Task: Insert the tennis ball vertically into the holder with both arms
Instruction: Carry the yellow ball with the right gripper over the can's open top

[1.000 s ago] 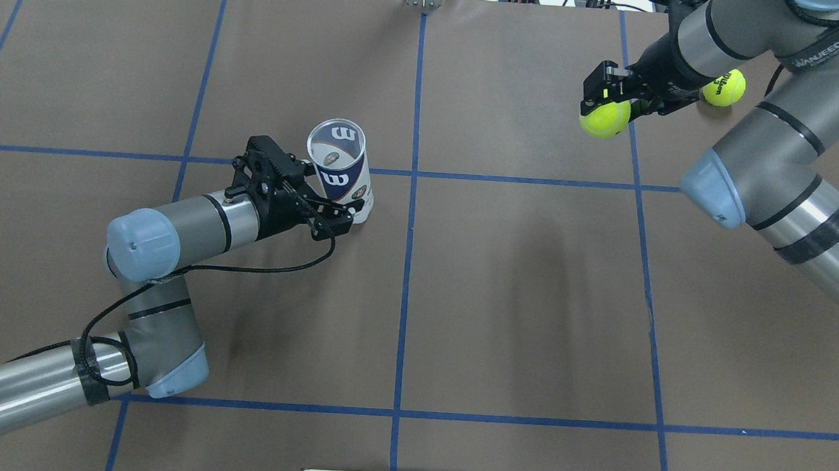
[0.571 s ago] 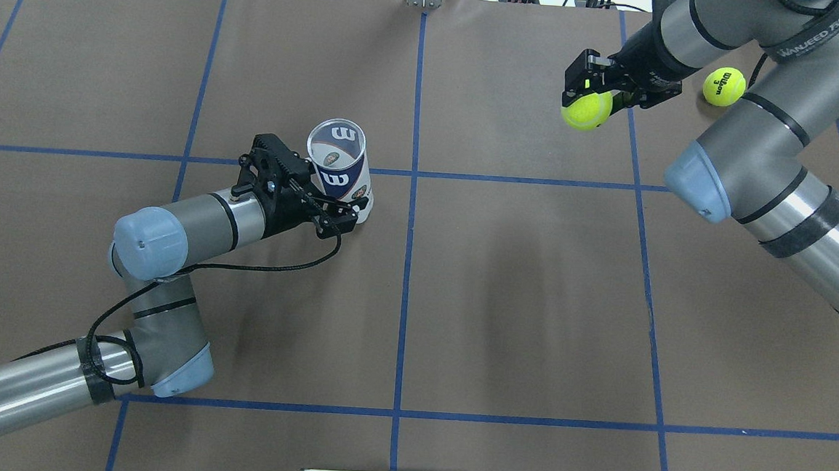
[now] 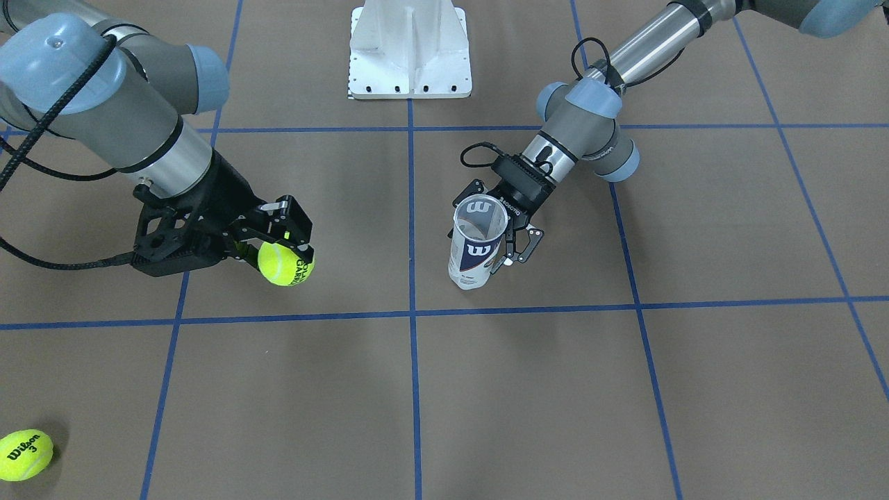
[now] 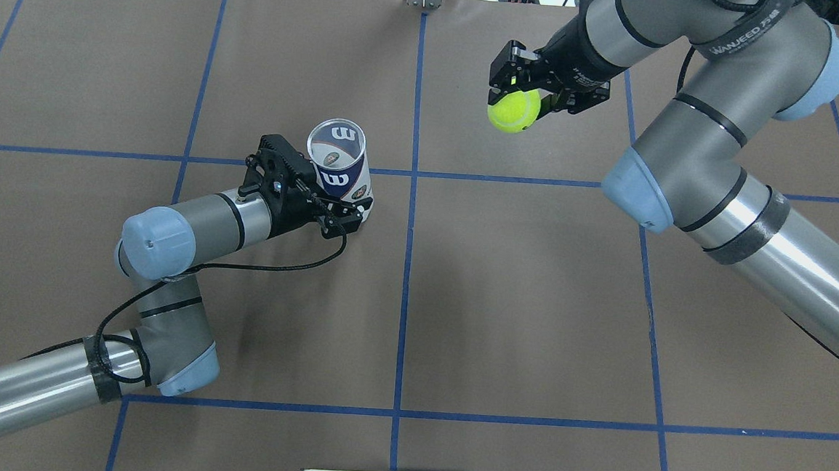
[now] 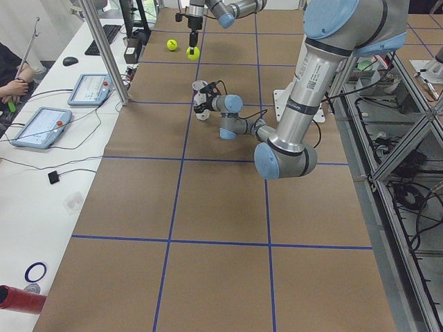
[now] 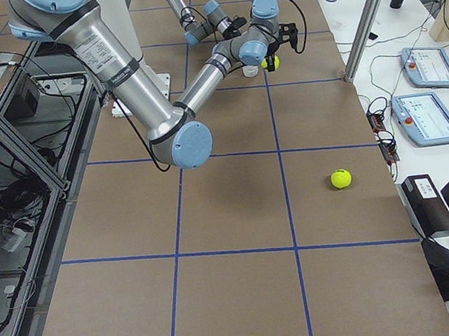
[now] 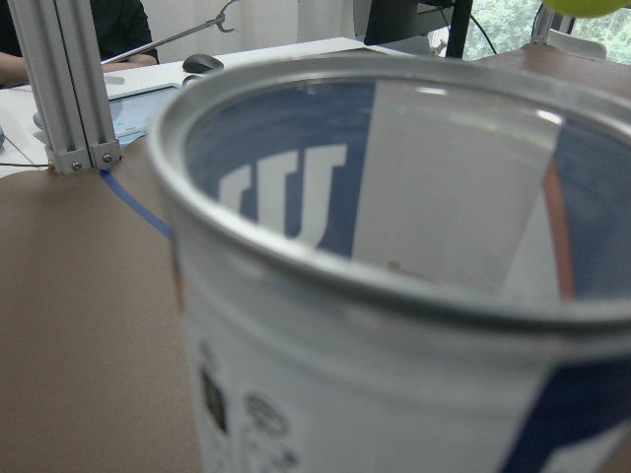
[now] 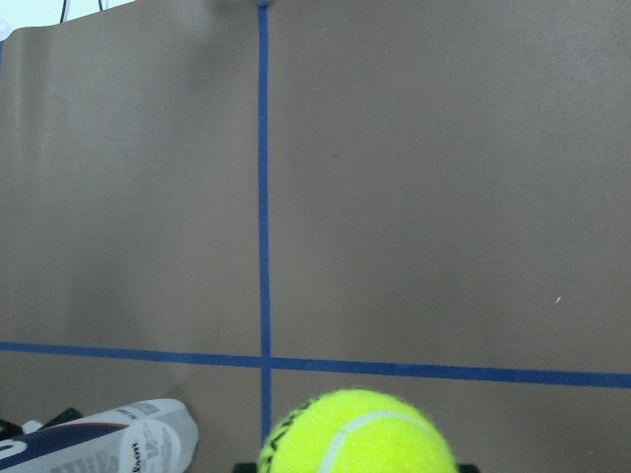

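The holder point(image 4: 338, 165) is a clear tube with a navy and white "W" label. It stands upright and open-topped left of the centre line, and shows too in the front view point(image 3: 478, 243). Its rim fills the left wrist view point(image 7: 394, 276). My left gripper point(image 4: 334, 205) is around its middle, open, with one finger on either side of the tube. A yellow-green tennis ball point(image 4: 514, 110) hangs above the table at the far centre-right, with my right gripper point(image 4: 513, 92) shut on it. The ball also appears in the front view point(image 3: 285, 262) and the right wrist view point(image 8: 357, 434).
A second tennis ball point(image 3: 25, 455) lies loose on the table at the far right side, hidden behind my right arm in the overhead view. The white pedestal base point(image 3: 410, 48) stands at the table's near edge. Blue tape lines grid the brown surface.
My right arm has carried the tennis ball left, toward the centre line and the holder. My left gripper has barely moved, still around the tube's middle. The tube has stayed put.
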Motion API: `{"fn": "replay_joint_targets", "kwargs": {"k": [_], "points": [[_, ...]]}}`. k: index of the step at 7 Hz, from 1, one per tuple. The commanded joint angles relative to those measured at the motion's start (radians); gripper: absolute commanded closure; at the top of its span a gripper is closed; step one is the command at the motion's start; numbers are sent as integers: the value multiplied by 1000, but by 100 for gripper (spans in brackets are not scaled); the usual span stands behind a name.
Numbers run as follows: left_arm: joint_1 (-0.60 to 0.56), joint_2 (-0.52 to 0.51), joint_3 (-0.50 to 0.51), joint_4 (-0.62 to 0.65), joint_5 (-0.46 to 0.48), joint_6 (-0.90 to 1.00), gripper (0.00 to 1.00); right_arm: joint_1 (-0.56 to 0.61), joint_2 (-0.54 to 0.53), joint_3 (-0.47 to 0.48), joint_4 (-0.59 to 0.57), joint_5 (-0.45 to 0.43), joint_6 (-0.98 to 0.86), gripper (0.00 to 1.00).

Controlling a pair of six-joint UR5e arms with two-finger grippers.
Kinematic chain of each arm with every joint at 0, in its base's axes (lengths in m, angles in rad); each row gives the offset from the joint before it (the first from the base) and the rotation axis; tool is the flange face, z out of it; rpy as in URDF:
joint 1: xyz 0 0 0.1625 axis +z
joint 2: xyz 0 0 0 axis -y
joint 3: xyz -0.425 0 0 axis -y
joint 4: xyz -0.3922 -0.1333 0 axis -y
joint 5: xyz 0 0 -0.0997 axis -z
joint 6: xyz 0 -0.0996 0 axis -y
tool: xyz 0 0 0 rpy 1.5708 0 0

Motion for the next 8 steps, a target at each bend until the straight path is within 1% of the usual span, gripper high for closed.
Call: {"fn": "replay_joint_targets", "kwargs": {"k": [1, 5, 6, 7, 8], "points": [[3, -3, 1, 0, 0, 0, 2, -43, 63, 5, 0, -9, 76, 100], [3, -1, 15, -2, 0, 0, 2, -94, 164, 4, -2, -23, 160, 100], [3, -1, 13, -5, 0, 0, 2, -130, 182, -10, -5, -93, 160, 100], [3, -1, 13, -5, 0, 0, 2, -146, 210, -48, -5, -131, 159, 100], [3, -1, 13, -5, 0, 0, 2, -146, 236, -71, -5, -133, 159, 100]]}}
